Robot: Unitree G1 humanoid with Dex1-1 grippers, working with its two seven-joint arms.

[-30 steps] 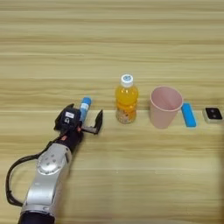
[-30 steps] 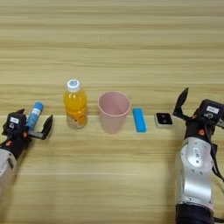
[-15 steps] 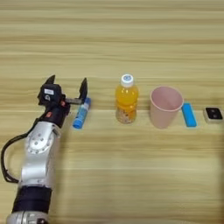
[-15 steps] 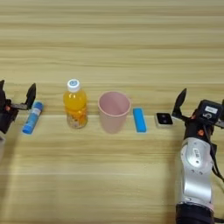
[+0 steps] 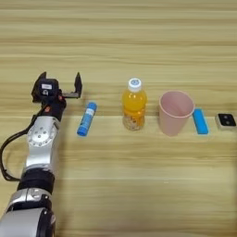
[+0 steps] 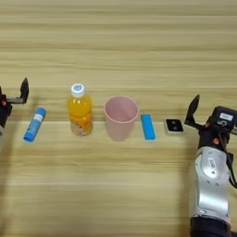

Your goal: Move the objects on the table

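Left gripper (image 5: 59, 84): jaws spread wide, holding nothing, just left of glue stick (image 5: 86, 119) lying on tabletop (image 5: 118, 185). Juice bottle (image 5: 134, 104) upright, pink cup (image 5: 175, 112), blue block (image 5: 200, 121) flat. Right gripper (image 6: 209, 111): jaws spread, empty.

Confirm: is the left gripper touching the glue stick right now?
Apart. The left eye view shows the open left gripper with bare table between it and the glue stick.
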